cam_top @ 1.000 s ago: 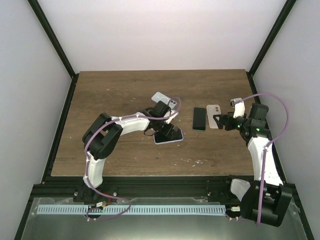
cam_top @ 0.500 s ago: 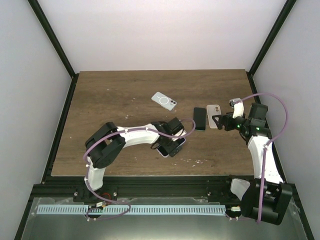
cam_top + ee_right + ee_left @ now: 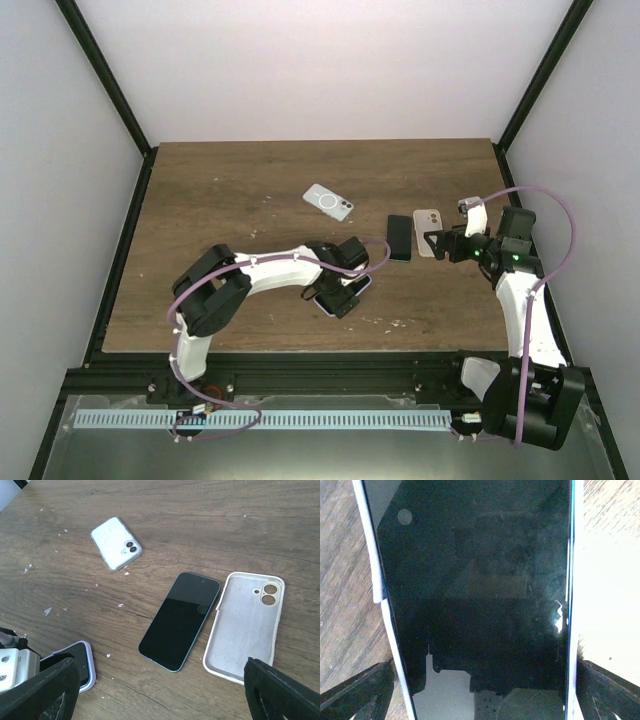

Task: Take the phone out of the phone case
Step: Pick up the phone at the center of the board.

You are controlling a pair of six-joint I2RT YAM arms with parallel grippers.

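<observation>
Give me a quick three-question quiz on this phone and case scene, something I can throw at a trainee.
1. True or false: the empty case lies beside the bare phone with its inside facing up.
2. Fill in: the phone in the clear white case lies face ____.
3. Which one do the fingers of the left gripper straddle? A) the bare phone B) the phone in the lavender case C) the empty case

Key: 1 true; 2 down (its camera lenses show); 3 B.
</observation>
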